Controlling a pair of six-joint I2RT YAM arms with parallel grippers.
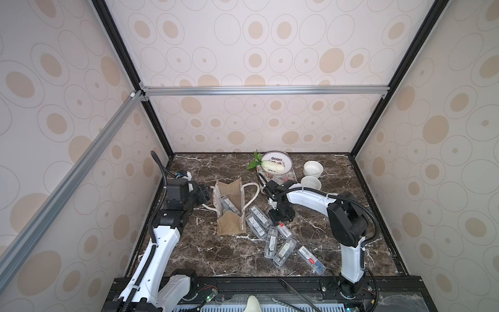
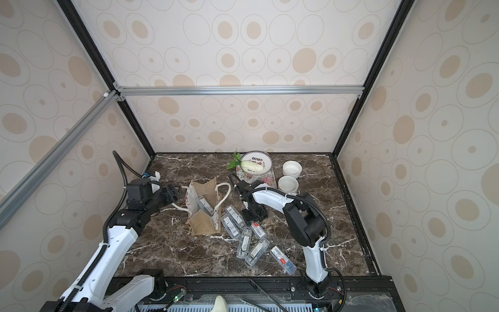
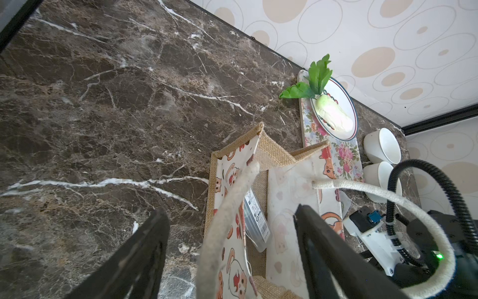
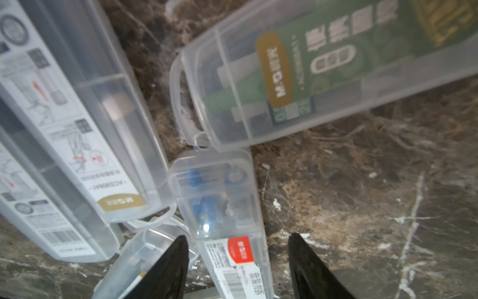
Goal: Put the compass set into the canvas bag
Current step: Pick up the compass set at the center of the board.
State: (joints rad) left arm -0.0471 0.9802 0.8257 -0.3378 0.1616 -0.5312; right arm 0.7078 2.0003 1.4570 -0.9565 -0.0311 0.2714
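The canvas bag (image 1: 229,224) stands open at mid-table, and one clear compass set case (image 1: 229,204) lies inside it. My left gripper (image 1: 206,195) is at the bag's left side. In the left wrist view it (image 3: 230,211) is open, its jaws astride the printed bag wall (image 3: 232,233) and a rope handle (image 3: 222,217). Several more clear compass set cases (image 1: 260,216) lie right of the bag. My right gripper (image 1: 280,218) reaches down over them, open. A red-labelled case (image 4: 232,248) lies between its fingers (image 4: 176,261), with a gap on one side.
A plate with a toy cabbage (image 1: 274,165) rests on a floral mat at the back. Two white bowls (image 1: 313,168) stand to its right. Metal tongs (image 1: 297,294) lie on the front rail. Booth walls close in the table on three sides.
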